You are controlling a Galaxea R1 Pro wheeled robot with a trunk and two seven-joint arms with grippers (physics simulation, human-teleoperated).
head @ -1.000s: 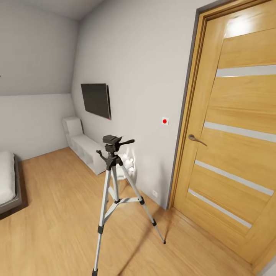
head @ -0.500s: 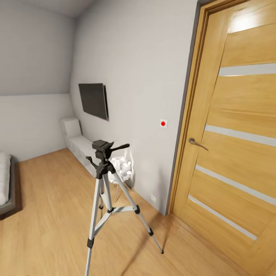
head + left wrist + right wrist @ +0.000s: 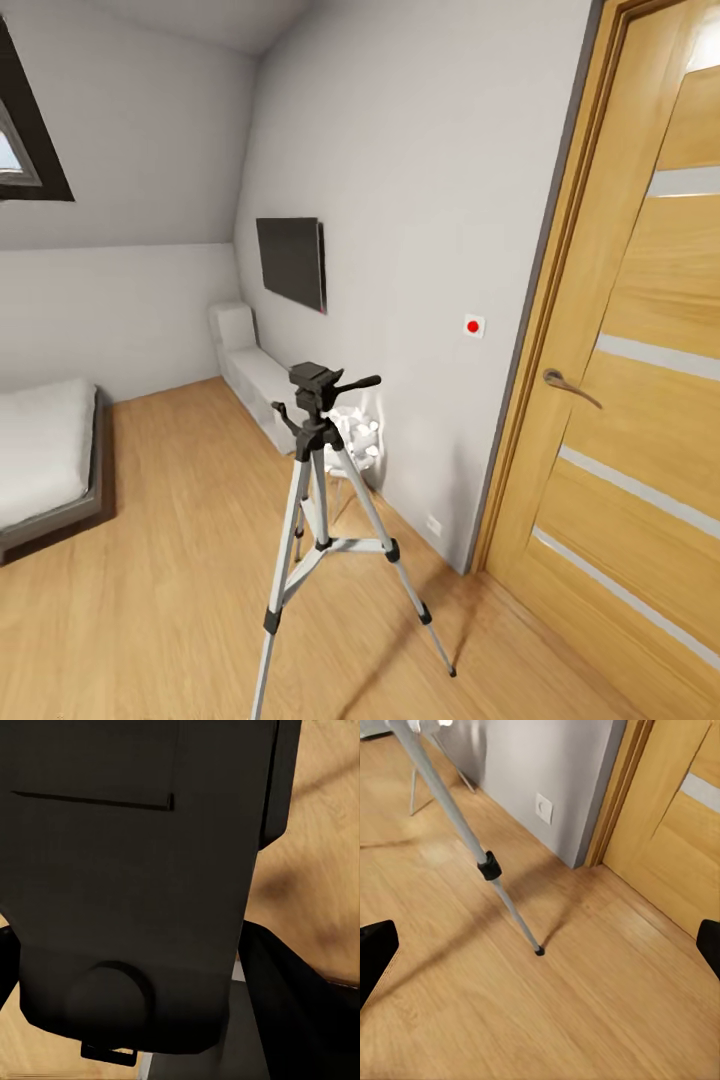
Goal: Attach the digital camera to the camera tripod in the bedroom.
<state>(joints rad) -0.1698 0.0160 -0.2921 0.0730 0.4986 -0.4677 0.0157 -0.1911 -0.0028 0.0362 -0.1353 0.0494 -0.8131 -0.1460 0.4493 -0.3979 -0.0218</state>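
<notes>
The camera tripod (image 3: 320, 470) stands on the light wood floor in the middle of the head view, its black pan head (image 3: 316, 381) bare and its handle pointing right. In the right wrist view one silver leg (image 3: 457, 825) slants down to a black foot (image 3: 539, 951). My right gripper (image 3: 542, 949) is open, its fingertips (image 3: 375, 956) wide apart above the floor near that foot. A black boxy body with a round knob, which I take for the digital camera (image 3: 127, 885), sits close against the left wrist view between dark fingers (image 3: 292, 1012).
A wooden door (image 3: 640, 380) with a metal handle (image 3: 568, 384) is at the right, a wall socket (image 3: 544, 808) beside its frame. Behind the tripod stand a white spiky floor lamp (image 3: 360, 440), low white shelves (image 3: 250, 375) and a wall screen (image 3: 290, 262). The grey bed (image 3: 50, 460) lies left.
The whole head view has swung left: the skylight and more of the bed have come in, and the door has slid right. The tripod itself stands as before.
</notes>
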